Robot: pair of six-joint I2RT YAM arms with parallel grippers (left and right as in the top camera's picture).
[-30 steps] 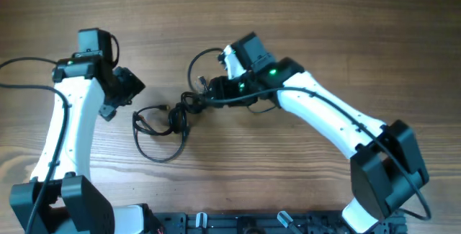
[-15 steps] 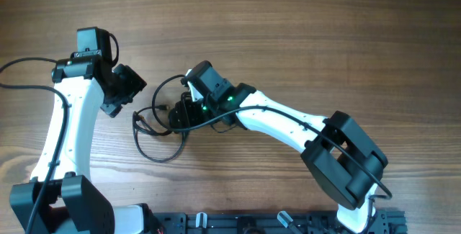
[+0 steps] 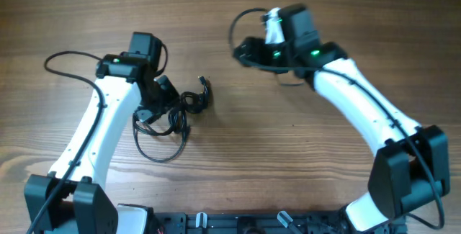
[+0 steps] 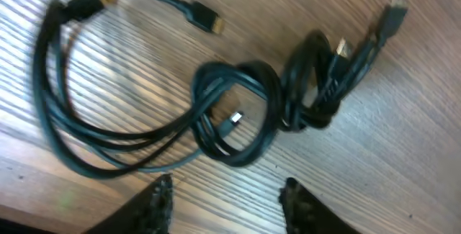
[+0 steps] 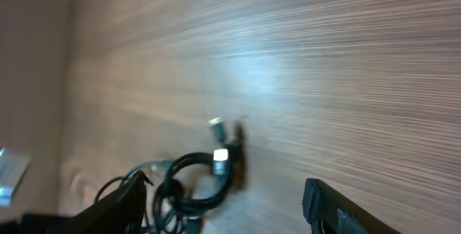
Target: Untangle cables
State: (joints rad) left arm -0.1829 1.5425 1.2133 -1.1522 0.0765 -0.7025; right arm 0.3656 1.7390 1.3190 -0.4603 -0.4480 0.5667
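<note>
The black cables sit on the wooden table a bit left of centre, roughly 9 o'clock from the middle in the overhead view. In the left wrist view they're bunched into a tight knot at about 2 o'clock, with a figure-eight twist in the middle and a big loose loop trailing off toward 9 o'clock. A gold-tipped plug lies near 12 and a small silvery one pokes out inside the twist. The left gripper hangs right over the bundle. Its jaws are spread apart with nothing between them, and both fingers show at the bottom edge, clear of the cords. The right gripper is well apart, at about 1 o'clock from the bundle and blurry. Its jaws are also wide apart and empty, and its wrist view shows the cables down at 7 o'clock.
</note>
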